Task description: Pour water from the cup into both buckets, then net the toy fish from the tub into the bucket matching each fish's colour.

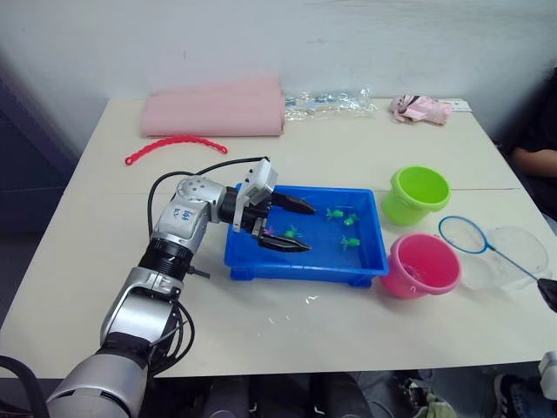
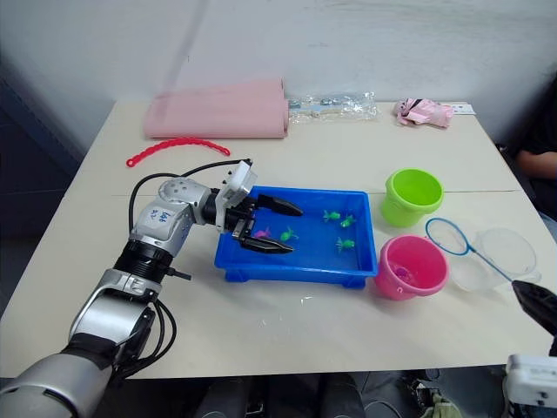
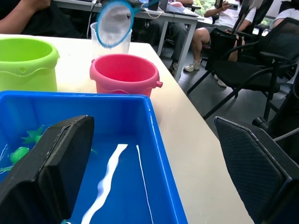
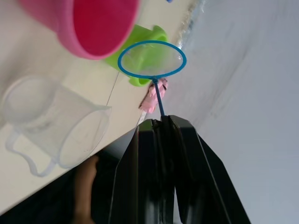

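A pale table (image 1: 261, 322) is seen from the head camera, with a shallow blue tub (image 1: 306, 261) lying at its centre, long axis running from nine o'clock to three o'clock. Small toy fish (image 1: 341, 216) are scattered inside the tub: several green ones toward the three o'clock end and a pink one near the nine o'clock end. The left gripper (image 1: 292, 225) is reached in over the tub's nine o'clock end, its two black fingers spread wide and pointing toward three o'clock; nothing is held between them, and whether the lower finger touches the tub cannot be told. Just beyond the tub's three o'clock end two buckets stand upright: the lime green bucket (image 1: 417, 193) at about two o'clock from the tub and the pink bucket (image 1: 422, 264) at about four o'clock, close beside the tub's corner. The clear cup (image 1: 507, 255) is placed upright at three o'clock from the pink bucket. The net (image 1: 464, 234) is held above the table between the pink bucket and the cup, its blue hoop pointing toward ten o'clock and its thin handle running back toward four o'clock. The right gripper (image 4: 162, 122) is closed tightly on the end of that handle. A red beaded strip (image 1: 174, 146) and a folded pink cloth (image 1: 214, 111) are seen at the far side, near eleven o'clock.
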